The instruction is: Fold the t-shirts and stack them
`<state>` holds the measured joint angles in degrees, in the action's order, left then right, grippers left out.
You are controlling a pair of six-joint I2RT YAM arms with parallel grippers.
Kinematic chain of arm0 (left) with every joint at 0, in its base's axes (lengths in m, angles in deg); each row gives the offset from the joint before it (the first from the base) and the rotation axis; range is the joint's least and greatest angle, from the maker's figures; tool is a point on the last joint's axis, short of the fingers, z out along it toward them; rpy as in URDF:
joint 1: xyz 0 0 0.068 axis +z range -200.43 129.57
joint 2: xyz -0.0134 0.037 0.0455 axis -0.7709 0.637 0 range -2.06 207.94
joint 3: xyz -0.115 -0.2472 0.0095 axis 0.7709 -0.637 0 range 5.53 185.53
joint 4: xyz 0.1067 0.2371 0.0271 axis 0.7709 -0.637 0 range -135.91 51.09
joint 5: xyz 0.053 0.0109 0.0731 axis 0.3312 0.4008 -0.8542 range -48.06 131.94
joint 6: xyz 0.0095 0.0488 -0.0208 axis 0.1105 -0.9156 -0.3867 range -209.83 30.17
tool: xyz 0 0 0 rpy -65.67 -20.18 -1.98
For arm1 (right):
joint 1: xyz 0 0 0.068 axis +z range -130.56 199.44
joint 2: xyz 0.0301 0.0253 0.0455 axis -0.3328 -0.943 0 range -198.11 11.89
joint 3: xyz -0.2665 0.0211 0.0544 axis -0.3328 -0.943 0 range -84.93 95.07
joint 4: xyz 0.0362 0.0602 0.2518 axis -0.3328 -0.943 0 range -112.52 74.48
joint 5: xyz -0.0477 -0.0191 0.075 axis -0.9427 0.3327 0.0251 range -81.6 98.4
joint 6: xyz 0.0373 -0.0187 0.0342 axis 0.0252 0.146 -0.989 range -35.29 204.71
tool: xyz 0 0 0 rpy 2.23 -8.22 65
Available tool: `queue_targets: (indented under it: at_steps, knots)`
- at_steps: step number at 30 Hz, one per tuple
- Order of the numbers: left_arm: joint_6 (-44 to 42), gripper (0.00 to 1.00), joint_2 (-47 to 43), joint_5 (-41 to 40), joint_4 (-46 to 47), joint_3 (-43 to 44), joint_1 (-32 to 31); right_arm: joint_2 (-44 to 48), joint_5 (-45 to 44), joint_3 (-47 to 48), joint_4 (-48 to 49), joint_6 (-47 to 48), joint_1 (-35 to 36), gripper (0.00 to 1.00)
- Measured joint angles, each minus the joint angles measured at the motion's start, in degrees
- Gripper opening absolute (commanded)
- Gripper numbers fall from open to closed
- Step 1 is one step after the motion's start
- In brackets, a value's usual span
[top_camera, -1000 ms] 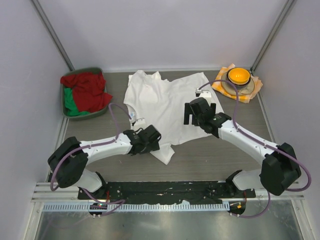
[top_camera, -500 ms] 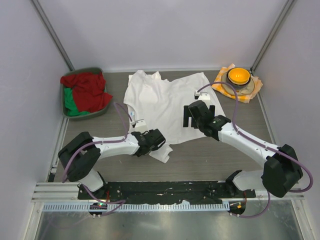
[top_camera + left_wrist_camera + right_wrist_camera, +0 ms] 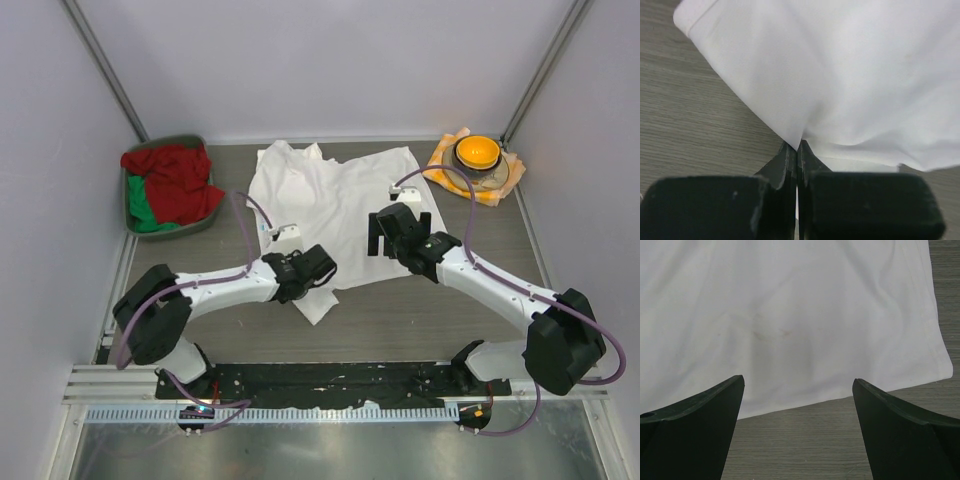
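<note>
One white t-shirt lies spread across the middle of the table, with a loose flap hanging toward the near edge. My left gripper is at that near left part, shut on a pinch of the fabric. In the left wrist view the t-shirt bunches into the shut left gripper. My right gripper hovers open over the shirt's right near hem. In the right wrist view the right gripper straddles the hem of the t-shirt, nothing between its fingers.
A green bin with red and green cloths stands at the back left. An orange bowl sits on a checked cloth at the back right. Grey walls close in the table on three sides.
My left gripper went from open to shut on the shirt's near edge and moved slightly away; the near flap shifted left. The right arm hardly moved.
</note>
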<state>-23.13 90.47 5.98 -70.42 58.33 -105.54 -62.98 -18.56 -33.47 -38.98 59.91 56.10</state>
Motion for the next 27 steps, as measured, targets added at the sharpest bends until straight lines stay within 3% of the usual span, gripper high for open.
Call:
queue_targets:
  at_steps: [3,5,6,7,9,10,13,21,27]
  knots:
    - [-4.11,0.00,-5.51,1.33,-2.86,3.93,0.00,0.02,-0.17,0.00,0.00,0.00,0.00,0.96]
    - [-6.91,0.07,-9.40,1.88,-6.12,9.25,0.00,0.02,-0.22,0.00,0.00,-0.02,0.00,0.96]
    - [-8.02,0.20,-11.17,1.97,-7.32,12.11,0.00,0.02,-0.22,0.00,0.00,-0.02,0.00,0.96]
    - [-9.16,0.52,-12.94,1.99,-8.74,15.21,0.00,0.02,-0.20,0.00,0.00,0.00,0.00,0.96]
    - [-11.72,0.94,-15.85,1.92,-10.93,20.15,0.00,0.02,-0.20,0.00,0.00,0.00,0.00,0.96]
    - [-11.93,1.00,-17.07,1.97,-11.87,21.55,0.00,0.02,-0.20,0.00,0.00,-0.02,0.00,0.96]
    - [-12.35,1.00,-20.00,2.05,-13.84,20.33,0.00,0.00,-0.17,0.00,-0.02,-0.02,0.00,0.96]
    - [-8.09,1.00,-13.70,5.75,-15.98,0.63,-2.08,-0.17,-0.15,0.02,-0.26,-0.44,0.59,0.95]
    - [-4.33,1.00,-13.68,6.27,-16.52,-0.44,-4.48,-0.17,-0.15,0.07,-0.50,-0.52,1.31,0.95]
